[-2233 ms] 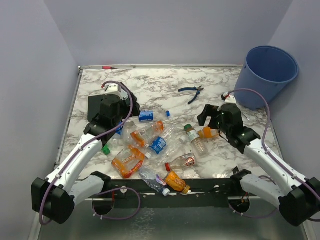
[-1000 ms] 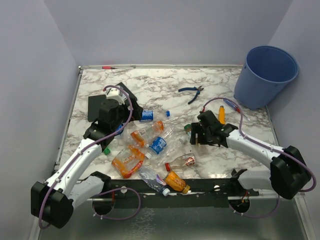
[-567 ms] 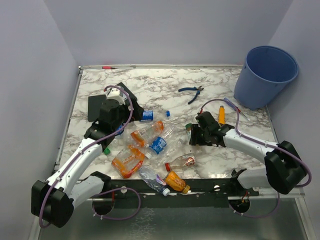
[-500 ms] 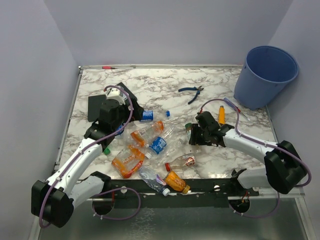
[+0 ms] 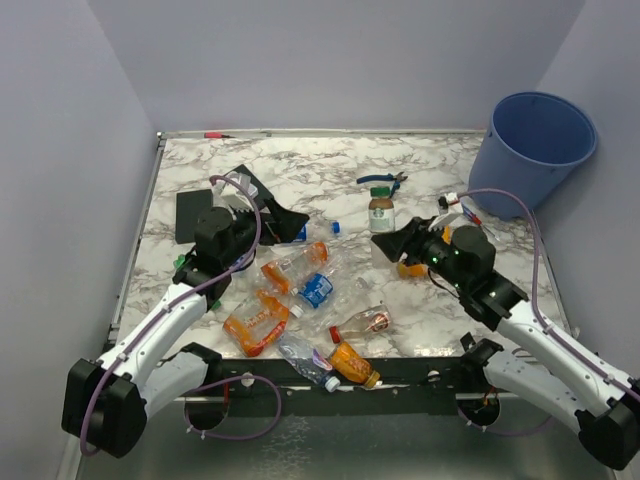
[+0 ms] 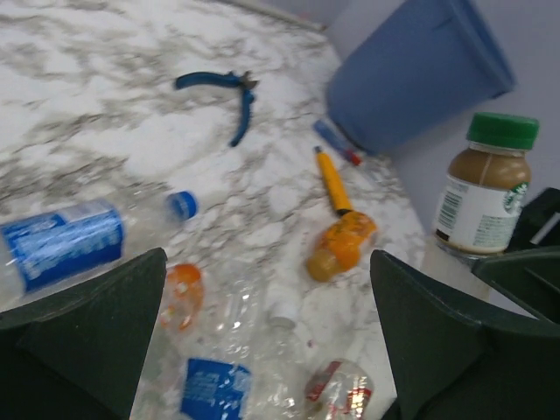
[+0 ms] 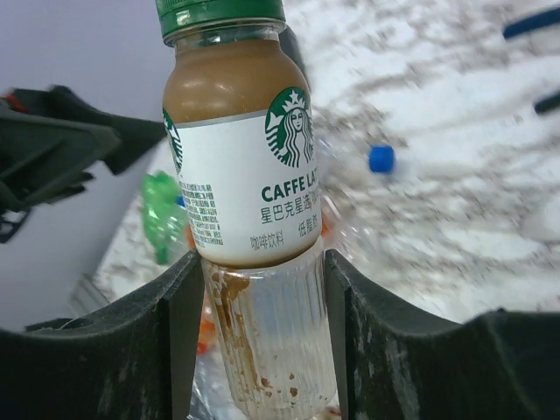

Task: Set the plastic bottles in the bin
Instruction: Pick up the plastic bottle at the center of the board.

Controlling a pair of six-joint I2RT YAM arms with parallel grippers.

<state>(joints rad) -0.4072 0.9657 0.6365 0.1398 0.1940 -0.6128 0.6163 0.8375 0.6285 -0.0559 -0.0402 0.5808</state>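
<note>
Black slab (image 5: 188, 215) lies flat at the far left of the marble table (image 5: 300, 160). Left gripper (image 5: 278, 212) is just right of it, raised over the table. Jaws are at full spread with nothing between them. The left wrist view looks straight through the gap at the litter.

Blue-labelled bottle (image 6: 61, 245) lies on its side just by that gripper's left finger, cap pointing right. Green bottle (image 7: 162, 219) is near the left arm, blurred, can't tell more.

Centre-front heap, all lying down:
- orange-capped clear bottle (image 5: 295, 265)
- second blue-labelled bottle (image 5: 316, 290)
- flattened orange bottle (image 5: 255, 322)
- red-labelled bottle (image 5: 367, 322)
- clear bottle (image 5: 305, 358) and orange-filled bottle (image 5: 352, 363) at the near edge

Right gripper (image 7: 262, 289) is clamped on the coffee bottle (image 7: 241, 166), one finger each side of the clear ribbed lower part. The bottle is upright, green cap up, Starbucks "CAFFE LATTE" label, brown residue inside. It is right of the heap. Its base is clear of the table.

Small orange bottle (image 6: 341, 245) lies under the right wrist, with the orange-handled tool (image 6: 332, 179) just behind it. Blue-handled pliers (image 6: 210, 80) are farther back.

Bin (image 5: 520, 180) stands upright at the far right corner, well apart from the held bottle.
</note>
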